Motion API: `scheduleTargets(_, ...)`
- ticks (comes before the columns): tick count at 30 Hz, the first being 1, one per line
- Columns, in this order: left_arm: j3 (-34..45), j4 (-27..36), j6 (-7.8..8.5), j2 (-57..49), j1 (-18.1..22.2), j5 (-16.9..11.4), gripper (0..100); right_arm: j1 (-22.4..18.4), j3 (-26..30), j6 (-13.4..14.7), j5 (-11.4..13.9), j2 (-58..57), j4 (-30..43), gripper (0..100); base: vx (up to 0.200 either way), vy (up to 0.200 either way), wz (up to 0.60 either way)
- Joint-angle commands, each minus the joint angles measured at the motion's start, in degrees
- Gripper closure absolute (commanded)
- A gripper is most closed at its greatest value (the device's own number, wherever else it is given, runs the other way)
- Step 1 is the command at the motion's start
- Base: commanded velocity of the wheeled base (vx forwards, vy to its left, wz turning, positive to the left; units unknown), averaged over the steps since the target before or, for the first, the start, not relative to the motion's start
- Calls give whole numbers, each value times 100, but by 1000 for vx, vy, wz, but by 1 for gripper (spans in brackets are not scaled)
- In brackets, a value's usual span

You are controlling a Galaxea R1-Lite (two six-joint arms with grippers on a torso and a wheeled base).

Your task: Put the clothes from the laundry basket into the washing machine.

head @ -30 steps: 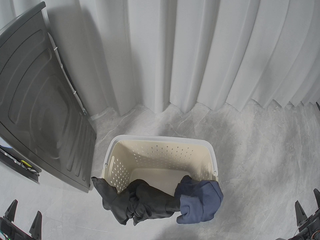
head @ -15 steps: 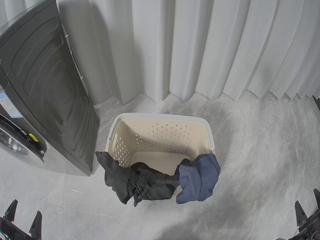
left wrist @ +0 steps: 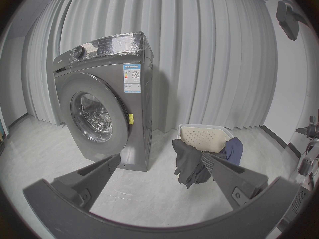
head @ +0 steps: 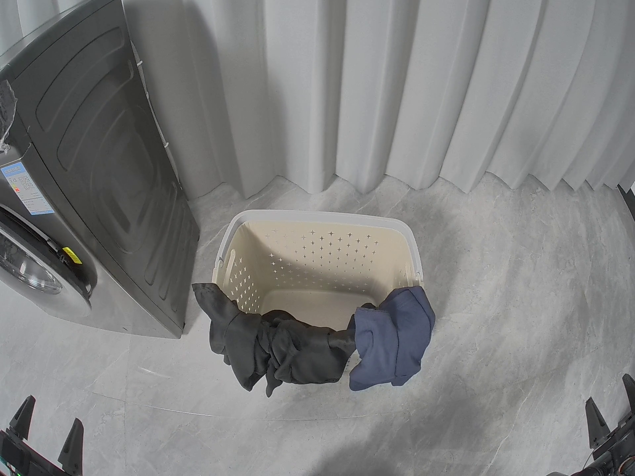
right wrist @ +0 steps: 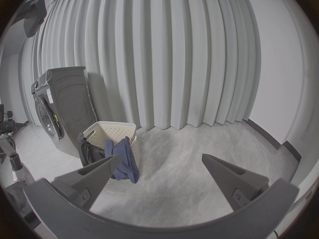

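A white pleated curtain (head: 397,74) hung across the far wall, well beyond both grippers, above a grey marble-patterned floor (head: 529,285). The dark grey front-loading washing machine (head: 86,186) stood ahead of the left gripper (head: 49,424) and farther out to its left side, well apart from it. In the left wrist view its round glass door (left wrist: 94,117) faced that gripper and stood slightly ajar.

The cream laundry basket (head: 317,218) sat on the floor ahead of both grippers, roughly between their lines of reach and well apart from each, just beside the machine's side panel. Two pieces of clothing lay over the basket rim nearest the grippers, part inside and part hanging outside. The dark grey garment (head: 278,352) hung bunched on the side toward the left gripper. The smaller blue garment (head: 390,342) was touching it on the side toward the right gripper (head: 608,404).

Both grippers were low, near the robot, neither touching the clothes. The left gripper's fingers (left wrist: 96,173) were spread wide apart with nothing between them, and the right gripper's fingers (right wrist: 232,176) were spread wide too.
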Motion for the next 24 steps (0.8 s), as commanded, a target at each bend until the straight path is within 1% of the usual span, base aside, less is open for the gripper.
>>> scheduleTargets(1, 92, -1, -4, -68, 1, 2, 0, 0, 101, -2, 4, 0, -1, 0, 0, 200, 0)
scheduleTargets(24, 92, -1, -4, -68, 1, 2, 0, 0, 101, -2, 4, 0, -1, 0, 0, 200, 0)
